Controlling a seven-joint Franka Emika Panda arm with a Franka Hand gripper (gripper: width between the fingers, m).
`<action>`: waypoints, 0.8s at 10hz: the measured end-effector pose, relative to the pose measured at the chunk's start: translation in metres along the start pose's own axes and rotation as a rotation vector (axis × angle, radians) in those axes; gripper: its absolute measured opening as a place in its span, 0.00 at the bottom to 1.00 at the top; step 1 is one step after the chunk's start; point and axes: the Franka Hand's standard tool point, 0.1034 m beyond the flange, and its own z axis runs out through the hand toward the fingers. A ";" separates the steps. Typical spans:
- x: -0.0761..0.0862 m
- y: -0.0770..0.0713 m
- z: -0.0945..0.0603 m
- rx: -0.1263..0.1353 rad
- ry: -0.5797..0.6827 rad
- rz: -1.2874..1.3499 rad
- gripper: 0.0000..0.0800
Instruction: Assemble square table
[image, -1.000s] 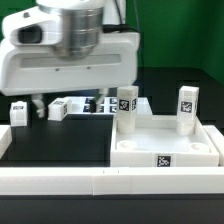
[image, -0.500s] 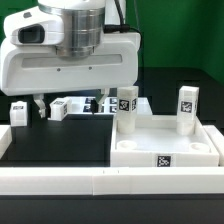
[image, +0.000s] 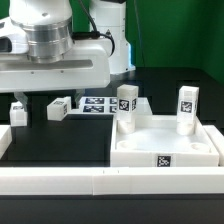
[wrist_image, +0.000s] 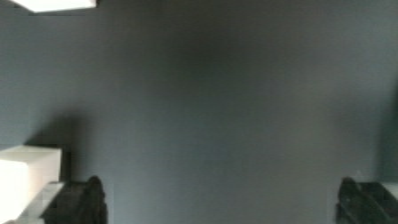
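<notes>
The white square tabletop (image: 165, 140) lies rim-up at the exterior view's right. Two white tagged legs stand upright in it, one at its back left corner (image: 126, 104) and one at its back right corner (image: 187, 108). Two more legs lie loose on the black table, one far left (image: 18, 110) and one beside it (image: 58, 107). My gripper (image: 52, 96) hangs under the big white hand above these loose legs. In the wrist view the gripper (wrist_image: 222, 205) is open, its dark fingertips (wrist_image: 75, 202) far apart with only bare table between them. A white block's corner (wrist_image: 27, 172) shows beside one fingertip.
The marker board (image: 98, 103) lies flat behind the loose legs. A low white border rail (image: 100, 181) runs along the front, with a piece at the left edge (image: 4, 136). The arm's white base (image: 112, 30) stands at the back.
The hand has moved toward the exterior view's left and slightly down, uncovering the marker board. The jaws have stayed wide open, and no part has moved.
</notes>
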 end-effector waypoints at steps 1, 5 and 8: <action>0.000 0.000 0.000 0.000 0.000 -0.001 0.81; -0.031 0.012 0.017 0.051 -0.059 0.130 0.81; -0.044 0.016 0.025 0.070 -0.125 0.158 0.81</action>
